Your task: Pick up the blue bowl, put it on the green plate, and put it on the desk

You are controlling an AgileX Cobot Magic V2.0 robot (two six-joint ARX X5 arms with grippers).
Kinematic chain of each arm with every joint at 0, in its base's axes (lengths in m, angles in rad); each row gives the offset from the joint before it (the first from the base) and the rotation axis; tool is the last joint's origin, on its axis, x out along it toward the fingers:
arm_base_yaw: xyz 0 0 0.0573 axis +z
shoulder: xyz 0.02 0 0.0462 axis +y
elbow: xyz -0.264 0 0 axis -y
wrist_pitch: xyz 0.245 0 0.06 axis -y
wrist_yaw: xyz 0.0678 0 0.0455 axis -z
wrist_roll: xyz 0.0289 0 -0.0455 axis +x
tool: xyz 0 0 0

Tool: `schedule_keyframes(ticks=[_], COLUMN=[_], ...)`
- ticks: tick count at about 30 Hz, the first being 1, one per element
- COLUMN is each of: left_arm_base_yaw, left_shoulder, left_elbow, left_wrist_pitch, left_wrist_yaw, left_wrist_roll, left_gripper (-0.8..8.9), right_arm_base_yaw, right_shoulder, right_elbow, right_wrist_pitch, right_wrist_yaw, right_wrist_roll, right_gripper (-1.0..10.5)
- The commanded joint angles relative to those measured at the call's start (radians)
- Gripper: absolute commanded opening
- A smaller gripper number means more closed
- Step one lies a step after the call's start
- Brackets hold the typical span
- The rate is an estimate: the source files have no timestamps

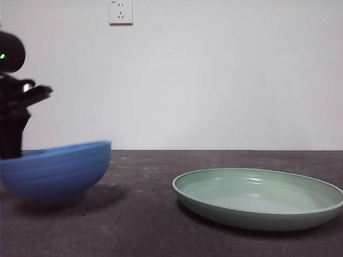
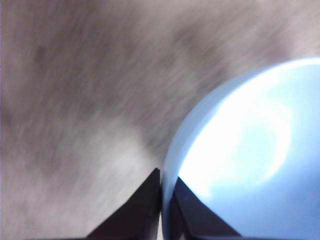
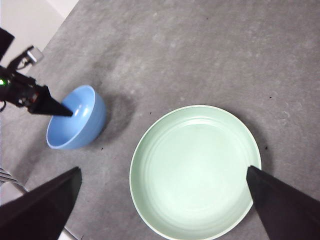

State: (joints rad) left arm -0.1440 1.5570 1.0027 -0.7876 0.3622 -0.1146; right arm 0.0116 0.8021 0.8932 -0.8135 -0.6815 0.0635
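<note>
L gripper (image 2: 161, 187) has its jaws pinched on the rim of the blue bowl (image 1: 56, 170), one jaw inside, one outside. Bowl is tilted, lifted just off the desk (image 1: 161, 225) w/ shadow under it, at the far left of the front view. Green plate (image 1: 260, 198) sits flat on desk, apart from bowl. R gripper (image 3: 162, 200) hangs above plate, jaws wide open, holding nothing.
</note>
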Motion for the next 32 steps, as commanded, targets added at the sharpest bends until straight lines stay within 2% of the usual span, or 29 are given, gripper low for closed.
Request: schedule_keyframes(ticks=[1, 8, 13, 22, 32], left_arm_base_yaw=[-0.03, -0.174, -0.325, -0.537, -0.632], left_shoulder=[0.016, 0.024, 0.077, 0.331, 0.636], left_elbow=[0.085, 0.254, 0.381, 0.661, 0.978], left_wrist_pitch=[0.003, 0.001, -0.004, -0.068, -0.276], left_wrist_yaw=[0.0, -0.011, -0.129, -0.13, -0.134], left_wrist_roll=[-0.042, -0.114, -0.115, -0.114, -0.071], left_gripper=[0.17, 0.17, 0.17, 0.17, 0.16], right_arm_base_yaw=[0.001, 0.001, 0.001, 0.001, 0.001], right_shoulder=[0.006, 0.006, 0.006, 0.006, 0.006], right_elbow=[0.014, 0.014, 0.014, 0.014, 0.014], right_wrist_pitch=[0.005, 0.004, 0.005, 0.005, 0.01], right_wrist_yaw=[-0.003, -0.003, -0.003, -0.003, -0.002], right_wrist_roll=[-0.008, -0.008, -0.008, -0.008, -0.012], right_gripper=[5.9, 5.9, 5.9, 5.9, 5.9])
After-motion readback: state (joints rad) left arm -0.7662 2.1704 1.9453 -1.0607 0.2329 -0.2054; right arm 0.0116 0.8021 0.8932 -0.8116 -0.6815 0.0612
